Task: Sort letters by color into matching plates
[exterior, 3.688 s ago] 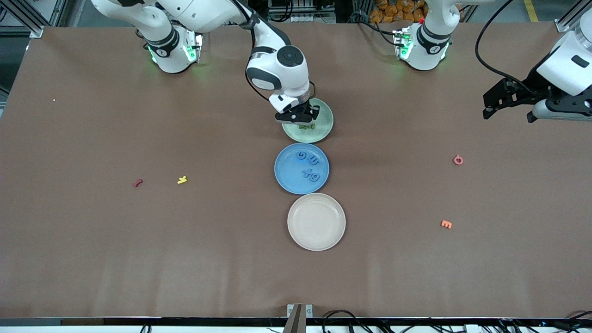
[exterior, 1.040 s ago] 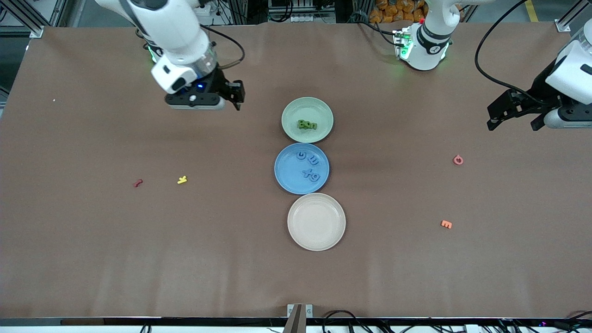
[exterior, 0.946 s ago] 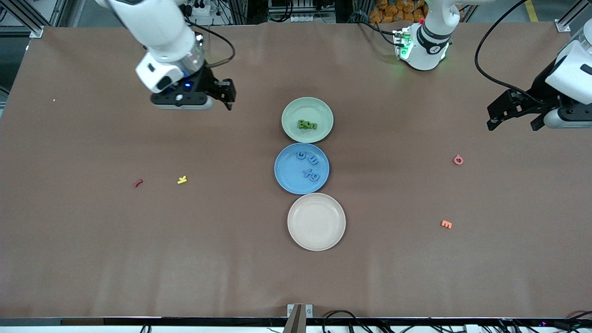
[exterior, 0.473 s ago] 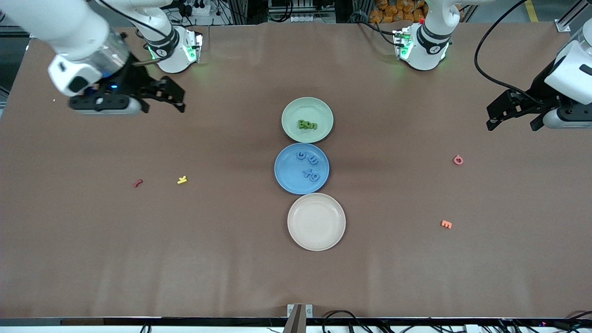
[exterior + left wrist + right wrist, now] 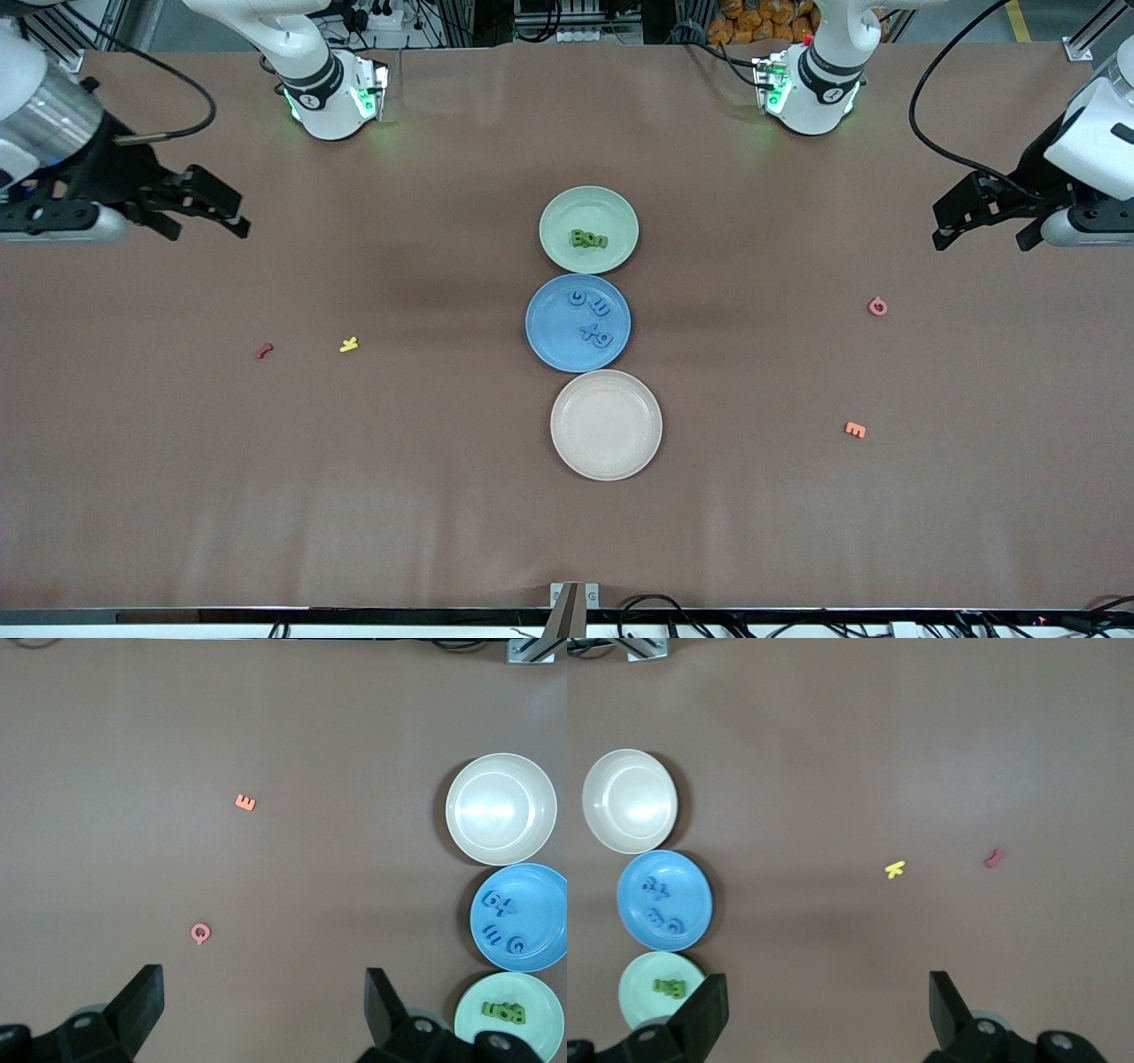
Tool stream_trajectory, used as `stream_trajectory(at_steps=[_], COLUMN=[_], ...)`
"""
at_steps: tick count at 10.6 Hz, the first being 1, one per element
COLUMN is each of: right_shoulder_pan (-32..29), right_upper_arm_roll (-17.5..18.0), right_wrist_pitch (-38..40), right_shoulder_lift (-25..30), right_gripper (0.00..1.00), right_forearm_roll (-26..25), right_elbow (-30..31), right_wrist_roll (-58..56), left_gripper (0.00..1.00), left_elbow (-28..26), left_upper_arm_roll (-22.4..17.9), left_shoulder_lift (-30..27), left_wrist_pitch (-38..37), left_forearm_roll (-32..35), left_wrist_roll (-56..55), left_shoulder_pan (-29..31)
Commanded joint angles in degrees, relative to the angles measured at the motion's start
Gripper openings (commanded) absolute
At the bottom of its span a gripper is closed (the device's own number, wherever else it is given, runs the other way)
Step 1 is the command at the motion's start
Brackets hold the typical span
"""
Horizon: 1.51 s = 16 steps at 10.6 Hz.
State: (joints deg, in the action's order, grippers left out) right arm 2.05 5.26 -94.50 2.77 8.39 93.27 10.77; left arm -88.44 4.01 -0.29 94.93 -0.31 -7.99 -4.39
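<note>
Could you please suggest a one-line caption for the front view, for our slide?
Green letters on the mint plate, blue letters on the blue plate; both grippers open, the left parked at its end of the table, the right still moving out to its own.

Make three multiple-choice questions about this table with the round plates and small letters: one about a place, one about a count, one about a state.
1. Which plate lies nearest the front camera?
A. round cream plate
B. round blue plate
C. round mint green plate

2. How many chunky blue letters lie in the blue plate?
A. one
B. four
C. seven

3. How is the right gripper?
A. shut on a letter
B. open, empty
C. resting in a plate

Answers: 1 A, it shows lowest in the front view. 2 B, four shapes show there. 3 B, its fingers stand apart above bare table.
</note>
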Motion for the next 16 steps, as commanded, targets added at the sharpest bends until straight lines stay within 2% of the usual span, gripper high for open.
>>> stream_trajectory(at_steps=[1,3,6,9,13,16], right_shoulder_pan=[-0.29,-0.29,-0.29,-0.03,-0.47,0.58], right_upper_arm_roll=[-4.10,-6.66,-7.28,-6.41,-4.21,-4.12], right_wrist_pitch=[1.86,2.57,3.18,3.97,4.24,4.32], right_shoulder_lift=[-0.57,-0.83,-0.92,-1.01,-0.92,-1.45], right_gripper=[1.00,1.00,1.00,1.00,1.00,1.00], right_forearm_roll=[-4.78,-4.79,-5.05,-8.74,-8.75,-8.66], right_elbow=[-1.42,-1.51,-2.29,-3.18,-2.65,-2.47], right_wrist_roll=[-6.28,-7.60,-9.89,-11.38,-11.30,-11.30], left_gripper=[1.00,1.00,1.00,1.00,1.00,1.00], left_elbow=[0.99,0.90,0.90,0.90,0.90,0.90], left_upper_arm_roll=[0.12,0.12,0.12,0.12,0.12,0.12], left_shoulder_lift=[0.37,0.37,0.37,0.37,0.37,0.37], left_wrist_pitch=[-0.01,-0.01,-0.01,-0.01,-0.01,-0.01], left_forearm_roll=[1.28,1.28,1.28,1.19,1.27,1.19], left_wrist_roll=[0.17,0.26,0.17,0.26,0.17,0.17], left_shoulder_pan=[0.09,0.09,0.09,0.09,0.09,0.09])
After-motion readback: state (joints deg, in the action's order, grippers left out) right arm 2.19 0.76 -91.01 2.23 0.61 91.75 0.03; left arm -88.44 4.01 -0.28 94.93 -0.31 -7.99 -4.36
